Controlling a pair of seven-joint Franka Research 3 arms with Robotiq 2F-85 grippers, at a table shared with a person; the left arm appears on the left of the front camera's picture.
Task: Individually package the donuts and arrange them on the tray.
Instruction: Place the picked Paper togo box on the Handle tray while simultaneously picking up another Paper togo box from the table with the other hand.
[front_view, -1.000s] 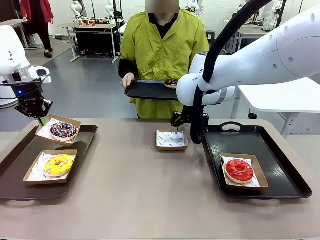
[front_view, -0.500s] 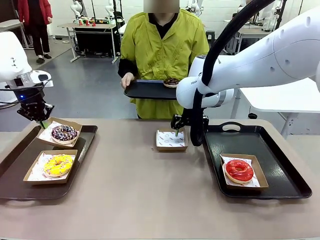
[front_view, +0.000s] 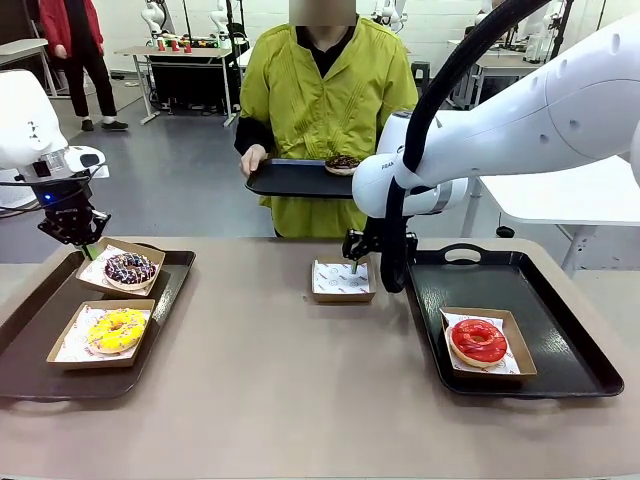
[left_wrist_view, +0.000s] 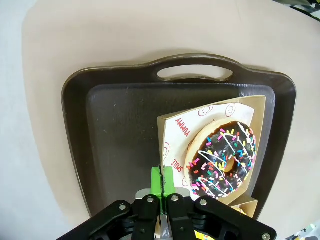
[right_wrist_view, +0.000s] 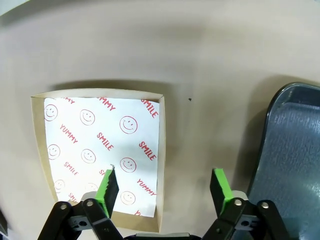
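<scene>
On our tan table (front_view: 280, 400), our parted right gripper (right_wrist_view: 165, 185) straddles the empty box's (right_wrist_view: 95, 150) wall, our clamped left gripper (left_wrist_view: 162, 180) pinches the sprinkled chocolate donut's (left_wrist_view: 222, 160) box; next, squeeze and carry trayward.

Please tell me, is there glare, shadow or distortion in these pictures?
Front view: soft light, glare on the red donut and the right tray. Left wrist view: the left tray looks bent by the wide lens. Right wrist view: the empty box throws a soft shadow; sharp print.
</scene>
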